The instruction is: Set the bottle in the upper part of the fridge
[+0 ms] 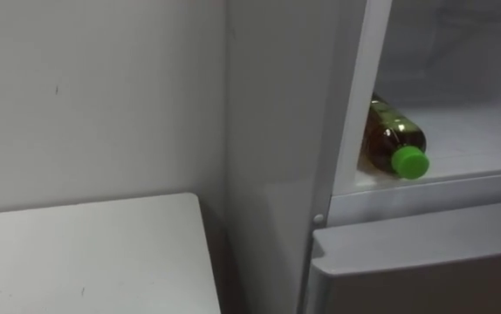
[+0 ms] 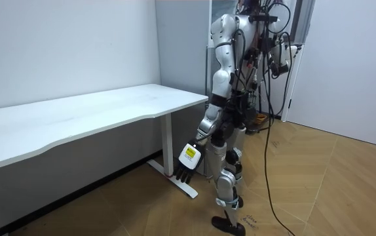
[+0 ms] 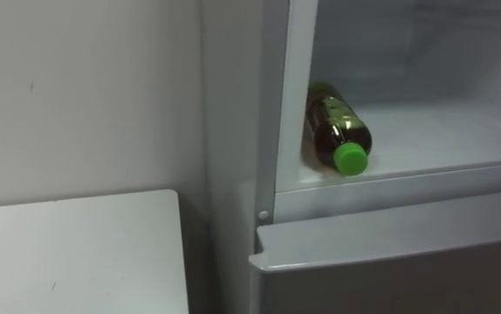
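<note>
A brown bottle (image 1: 392, 133) with a green cap (image 1: 410, 162) lies on its side on the floor of the open upper fridge compartment (image 1: 486, 131), at its left wall, cap pointing out toward the front edge. No hand touches the bottle (image 3: 336, 122). In the room view I stand facing the fridge (image 2: 222, 39). My left hand (image 2: 187, 165) hangs low by my leg with its fingers straight. My right hand (image 2: 283, 60) is raised at chest height near the fridge door.
A white table (image 1: 85, 253) stands to the left of the fridge against the grey wall, its corner close to the fridge side. The shut lower fridge door (image 1: 425, 262) sits just under the open compartment. Behind me is wooden floor (image 2: 332, 190).
</note>
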Robot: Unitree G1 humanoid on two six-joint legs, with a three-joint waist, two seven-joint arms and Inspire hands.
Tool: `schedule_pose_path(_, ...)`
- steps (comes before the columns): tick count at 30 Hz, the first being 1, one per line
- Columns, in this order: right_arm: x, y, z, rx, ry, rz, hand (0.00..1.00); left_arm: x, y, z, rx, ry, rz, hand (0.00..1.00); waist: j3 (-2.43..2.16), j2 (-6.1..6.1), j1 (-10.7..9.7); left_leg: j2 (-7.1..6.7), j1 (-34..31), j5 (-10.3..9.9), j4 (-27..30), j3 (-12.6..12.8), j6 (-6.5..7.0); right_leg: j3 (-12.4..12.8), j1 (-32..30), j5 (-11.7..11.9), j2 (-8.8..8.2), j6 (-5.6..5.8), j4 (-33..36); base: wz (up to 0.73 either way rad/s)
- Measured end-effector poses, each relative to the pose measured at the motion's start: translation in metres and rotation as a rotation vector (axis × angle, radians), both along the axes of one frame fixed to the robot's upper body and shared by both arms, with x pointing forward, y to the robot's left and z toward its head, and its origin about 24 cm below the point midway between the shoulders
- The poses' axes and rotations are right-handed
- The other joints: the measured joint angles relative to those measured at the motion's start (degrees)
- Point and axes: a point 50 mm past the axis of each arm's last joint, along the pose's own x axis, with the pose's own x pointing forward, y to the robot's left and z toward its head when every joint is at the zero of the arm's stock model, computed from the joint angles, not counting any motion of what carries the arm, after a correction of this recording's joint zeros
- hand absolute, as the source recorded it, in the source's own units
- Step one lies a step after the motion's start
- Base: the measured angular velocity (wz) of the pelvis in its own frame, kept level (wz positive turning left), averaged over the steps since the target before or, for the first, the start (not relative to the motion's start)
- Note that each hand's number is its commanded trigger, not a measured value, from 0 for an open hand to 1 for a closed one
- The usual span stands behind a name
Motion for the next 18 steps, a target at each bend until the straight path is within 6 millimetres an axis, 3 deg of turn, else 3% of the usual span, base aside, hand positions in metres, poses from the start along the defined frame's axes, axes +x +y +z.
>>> schedule_pose_path(11,0.021,0.018,-0.004,-0.013,0.027,0.207,0.0,0.009,-0.001,-0.001,-0.019,-0.037,-0.025,0.0,0.06,-0.23,2.3,0.11,0.0,0.0,0.2,0.0,0.01,0.0,0.0,0.5,0.21,-0.54,-0.4,-0.02)
schedule_pose_path(18,0.043,0.051,-0.006,-0.052,0.054,0.413,0.0,0.018,-0.011,-0.007,-0.057,-0.023,-0.085,0.0,0.09,-0.14,3.1,0.1,-0.2,-0.1,0.0,-0.1,0.15,0.0,0.0,0.7,0.18,-0.41,-0.4,0.0)
